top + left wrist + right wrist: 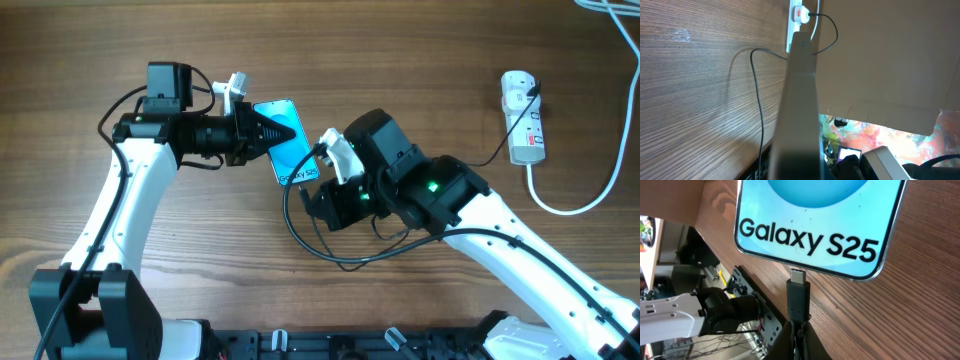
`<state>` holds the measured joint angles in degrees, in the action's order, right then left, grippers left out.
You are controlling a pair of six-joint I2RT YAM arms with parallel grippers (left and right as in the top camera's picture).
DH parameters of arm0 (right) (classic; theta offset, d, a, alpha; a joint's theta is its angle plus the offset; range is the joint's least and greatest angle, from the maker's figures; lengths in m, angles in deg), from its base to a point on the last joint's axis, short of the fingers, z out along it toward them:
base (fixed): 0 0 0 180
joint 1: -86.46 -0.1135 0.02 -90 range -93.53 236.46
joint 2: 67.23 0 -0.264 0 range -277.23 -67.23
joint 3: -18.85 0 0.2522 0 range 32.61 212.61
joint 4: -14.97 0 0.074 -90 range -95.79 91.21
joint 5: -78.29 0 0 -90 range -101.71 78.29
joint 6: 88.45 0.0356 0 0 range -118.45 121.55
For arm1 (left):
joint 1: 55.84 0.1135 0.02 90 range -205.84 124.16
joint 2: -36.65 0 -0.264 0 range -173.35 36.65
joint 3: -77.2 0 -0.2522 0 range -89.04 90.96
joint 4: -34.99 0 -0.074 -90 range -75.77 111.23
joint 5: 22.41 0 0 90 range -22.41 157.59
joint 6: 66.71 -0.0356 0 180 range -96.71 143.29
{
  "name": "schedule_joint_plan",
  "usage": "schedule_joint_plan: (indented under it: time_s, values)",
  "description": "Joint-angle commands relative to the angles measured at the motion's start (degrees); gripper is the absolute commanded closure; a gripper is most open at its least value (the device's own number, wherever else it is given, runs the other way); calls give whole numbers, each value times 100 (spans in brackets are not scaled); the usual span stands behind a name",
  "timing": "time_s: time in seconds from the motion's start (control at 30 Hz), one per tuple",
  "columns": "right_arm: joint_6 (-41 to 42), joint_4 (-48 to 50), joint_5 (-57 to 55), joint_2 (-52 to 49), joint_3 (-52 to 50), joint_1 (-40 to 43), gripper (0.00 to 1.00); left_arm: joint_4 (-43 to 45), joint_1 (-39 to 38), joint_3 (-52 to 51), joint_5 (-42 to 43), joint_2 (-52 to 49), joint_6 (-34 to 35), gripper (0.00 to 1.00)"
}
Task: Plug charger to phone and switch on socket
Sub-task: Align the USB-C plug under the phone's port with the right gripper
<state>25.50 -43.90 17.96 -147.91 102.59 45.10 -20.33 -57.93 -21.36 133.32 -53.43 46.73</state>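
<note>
The phone (287, 143), with a cyan-blue screen, is held off the table by my left gripper (272, 133), which is shut on its upper end. In the left wrist view the phone (800, 100) shows edge-on. My right gripper (797, 337) is shut on the charger's connector (798, 297). The connector's metal tip is just short of the middle of the phone's bottom edge, under the "Galaxy S25" text (810, 242). The thin black charger cable (345, 262) loops below my right gripper (322, 163) and runs to the white socket (522, 117) at the far right. The socket also shows in the left wrist view (797, 14).
The socket's thick white cord (590, 200) curves off the table's right edge. The right arm's body (430, 190) lies between the phone and the socket. The rest is bare wooden table (400, 60).
</note>
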Motion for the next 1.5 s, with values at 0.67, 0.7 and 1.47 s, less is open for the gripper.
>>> schedule_joint_plan:
  time_s: [0.67,0.7,1.47]
  values:
    - [466,874,-826,-22,85,20,96,-251,-4,46,240,127,-374,96]
    - [472,944,-828,-22,85,20,96,-286,-4,46,284,127,-374,96]
    - [629,101,39,219,79,-39,55,-127,11,46,822,127,-195,96]
